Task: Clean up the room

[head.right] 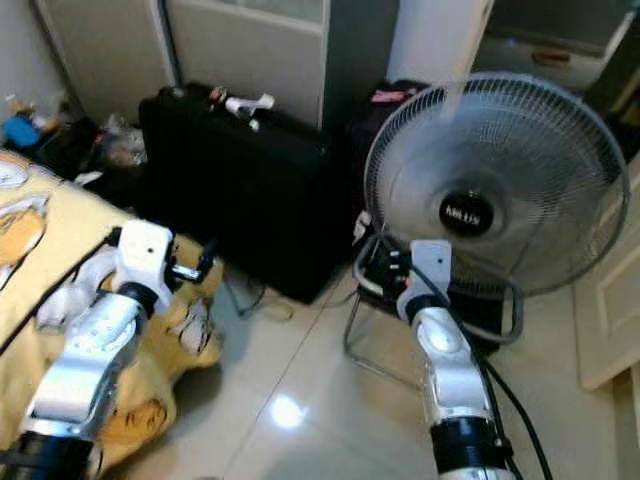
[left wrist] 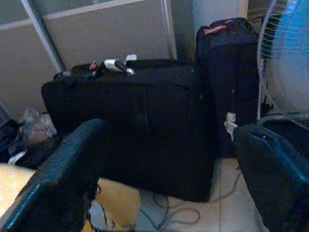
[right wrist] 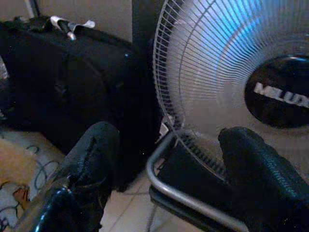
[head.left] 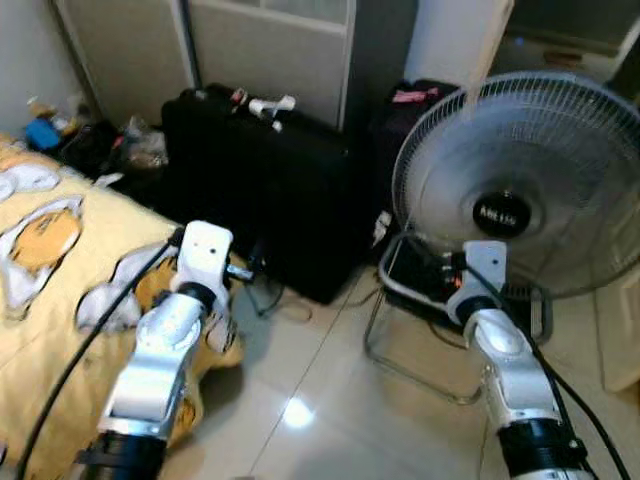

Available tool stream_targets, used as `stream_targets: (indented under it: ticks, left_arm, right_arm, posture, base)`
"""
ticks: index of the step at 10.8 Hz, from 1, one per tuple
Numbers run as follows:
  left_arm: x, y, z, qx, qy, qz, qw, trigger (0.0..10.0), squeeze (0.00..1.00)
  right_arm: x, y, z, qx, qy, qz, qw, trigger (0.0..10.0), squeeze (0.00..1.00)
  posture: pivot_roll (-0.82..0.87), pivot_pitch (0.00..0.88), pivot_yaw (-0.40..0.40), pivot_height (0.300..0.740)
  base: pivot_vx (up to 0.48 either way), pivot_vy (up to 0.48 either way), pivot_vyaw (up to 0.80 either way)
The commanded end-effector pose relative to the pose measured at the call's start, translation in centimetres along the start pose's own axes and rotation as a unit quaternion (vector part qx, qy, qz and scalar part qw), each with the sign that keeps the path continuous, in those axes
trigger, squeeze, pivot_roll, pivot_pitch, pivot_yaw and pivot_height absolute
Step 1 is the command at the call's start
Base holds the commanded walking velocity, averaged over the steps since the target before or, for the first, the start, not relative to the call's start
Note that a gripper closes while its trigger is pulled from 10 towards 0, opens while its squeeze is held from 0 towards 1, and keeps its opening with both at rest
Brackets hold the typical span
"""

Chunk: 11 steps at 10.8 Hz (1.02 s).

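Left gripper [left wrist: 169,179] held wide, empty, raised over bed edge [head.left: 60,300] facing black suitcase [head.left: 270,200]; right gripper [right wrist: 169,179] likewise spread before fan [head.left: 520,180], presumably readied for tidying.

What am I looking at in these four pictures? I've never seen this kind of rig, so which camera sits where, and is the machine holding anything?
This is a walking humanoid robot with two silver arms, each ending in a claw of two long black fingers. The two wide pictures come from a stereo camera on its head, looking down and forward. The other two come from cameras on its wrists, each looking out between that claw's own fingers.

The left claw is open and holds nothing; it sits over the corner of a bed with a yellow cartoon-print blanket and faces a large black suitcase. The right claw is also open and empty, pointing at a white floor fan on a metal stand.

A second dark bag stands beside the suitcase, and cables trail on the tiled floor.
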State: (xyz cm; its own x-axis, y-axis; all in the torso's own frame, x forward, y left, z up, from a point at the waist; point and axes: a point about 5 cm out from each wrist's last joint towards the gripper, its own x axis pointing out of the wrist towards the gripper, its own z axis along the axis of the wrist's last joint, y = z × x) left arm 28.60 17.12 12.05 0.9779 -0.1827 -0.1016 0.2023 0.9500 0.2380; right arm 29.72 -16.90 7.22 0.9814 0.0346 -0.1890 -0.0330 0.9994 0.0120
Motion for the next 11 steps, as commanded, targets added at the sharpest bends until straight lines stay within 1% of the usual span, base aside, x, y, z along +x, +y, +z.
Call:
stream_targets:
  ticks: [1, 3, 5, 6, 7, 8, 9, 11]
  left_arm:
    - [-0.2, 0.5, -0.5, 0.004, 0.007, 0.002, 1.000, 10.0, 0.60]
    - [-0.5, 1.1, -0.9, 0.008, 0.010, 0.006, 1.000, 10.0, 0.60]
    - [-0.5, 1.6, -0.8, 0.009, 0.007, 0.015, 1.000, 10.0, 0.60]
    - [-0.5, 1.8, -0.9, 0.003, 0.003, 0.018, 1.000, 10.0, 0.60]
    - [-0.6, 1.9, -0.9, -0.009, -0.004, 0.016, 1.000, 10.0, 0.60]
    - [-0.7, 1.9, -0.9, -0.010, -0.008, 0.011, 1.000, 10.0, 0.60]
    - [-1.1, 1.9, -0.8, -0.015, -0.015, -0.001, 1.000, 10.0, 0.60]
    - [-1.7, 2.1, -1.1, -0.018, -0.015, 0.001, 1.000, 10.0, 0.58]
  right_arm:
    - [0.1, 0.6, 0.3, 0.006, -0.009, 0.009, 1.000, 10.0, 0.00]
    - [0.0, 0.5, 0.3, 0.006, -0.014, 0.010, 1.000, 10.0, 0.00]
    - [0.0, 0.5, 0.3, 0.009, -0.018, 0.004, 1.000, 10.0, 0.00]
    - [0.0, 0.8, 0.5, 0.012, -0.028, 0.010, 0.999, 10.0, 0.00]
    - [-0.2, 1.2, 1.2, 0.014, -0.060, 0.023, 0.998, 10.0, 0.00]
    - [-0.4, 1.4, 1.5, 0.010, -0.076, 0.032, 0.997, 10.0, 0.00]
    - [-0.7, 1.5, 2.0, -0.004, -0.101, 0.034, 0.994, 10.0, 0.00]
    - [-1.2, 1.7, 1.9, -0.001, -0.110, 0.041, 0.993, 10.0, 0.00]
  posture:
    - [-0.07, 0.000, -0.026, 0.740]
    - [-0.07, 0.000, -0.028, 0.740]
    - [-0.07, 0.000, -0.031, 0.740]
    - [-0.07, 0.000, -0.037, 0.740]
    - [-0.06, 0.000, -0.039, 0.740]
    - [-0.06, 0.000, -0.041, 0.740]
    - [-0.06, 0.000, -0.046, 0.740]
    - [-0.06, 0.000, -0.054, 0.740]
  base:
    - [0.412, 0.000, -0.77]
    - [0.411, 0.000, -0.77]
    - [0.414, 0.000, -0.77]
    - [0.412, 0.000, -0.77]
    - [0.412, 0.000, -0.76]
    - [0.409, 0.000, 0.00]
    - [0.390, 0.000, 0.00]
    - [0.000, 0.000, 0.00]
